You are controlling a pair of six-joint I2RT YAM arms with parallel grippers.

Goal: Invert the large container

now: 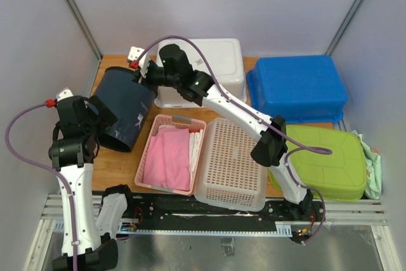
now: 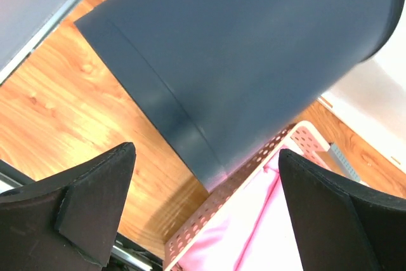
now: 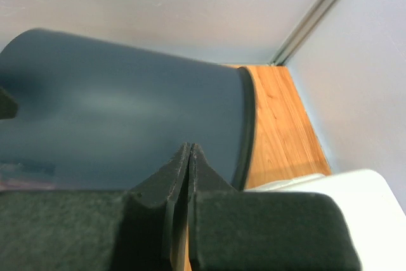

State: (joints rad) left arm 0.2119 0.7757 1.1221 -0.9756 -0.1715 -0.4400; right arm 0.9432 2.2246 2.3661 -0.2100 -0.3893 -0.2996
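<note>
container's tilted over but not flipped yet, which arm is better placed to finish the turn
Right, probably. The right gripper is shut at the far end of the large container, beside the white bin, placed to push it over. The left gripper is open, short of the wall.

Dark container [image 2: 254, 49] cropped by upper edge

Pale grey walls [image 1: 266, 4] stood on three sides of a brown wooden table [image 1: 117, 163]. Thin metal strips [image 1: 75, 11] ran up the back corners. A silver rail [image 1: 355, 211] lay along the near edge. The light was soft.
</note>
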